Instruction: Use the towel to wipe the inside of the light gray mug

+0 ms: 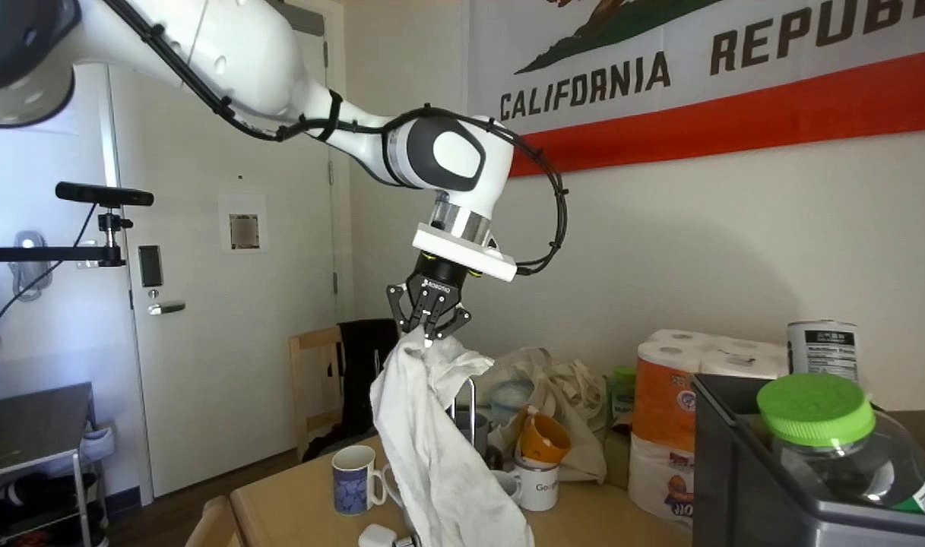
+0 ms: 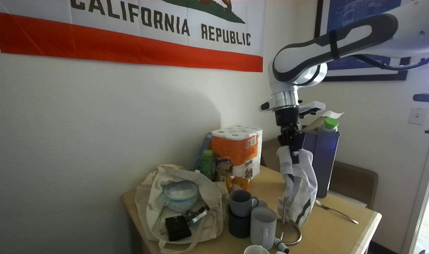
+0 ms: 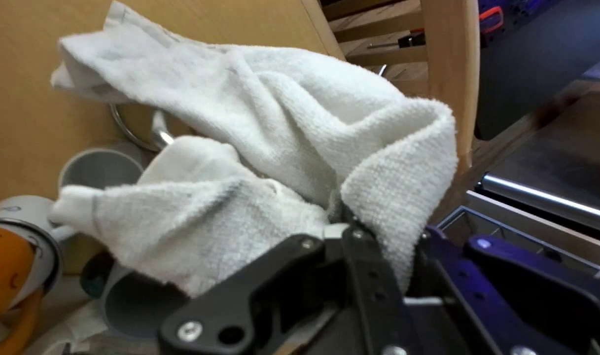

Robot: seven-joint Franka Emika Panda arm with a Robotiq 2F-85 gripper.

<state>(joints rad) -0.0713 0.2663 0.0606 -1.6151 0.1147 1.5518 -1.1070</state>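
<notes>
White towel (image 1: 443,437) hanging in loose folds, light gray mug (image 2: 261,225) upright nearby.

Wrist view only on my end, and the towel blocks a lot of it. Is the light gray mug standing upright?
Observer: Yes. In an exterior view, the light gray mug stands upright on the table.
Operator: Anything tall near the towel?
Observer: Yes. In both exterior views, a thin metal upright rises alongside the hanging towel. Can't tell whether they touch.
Operator: Any mug I'm not seeing at all?
Observer: Yes. In an exterior view, a white mug with a blue pattern stands on the table near the towel.
</notes>
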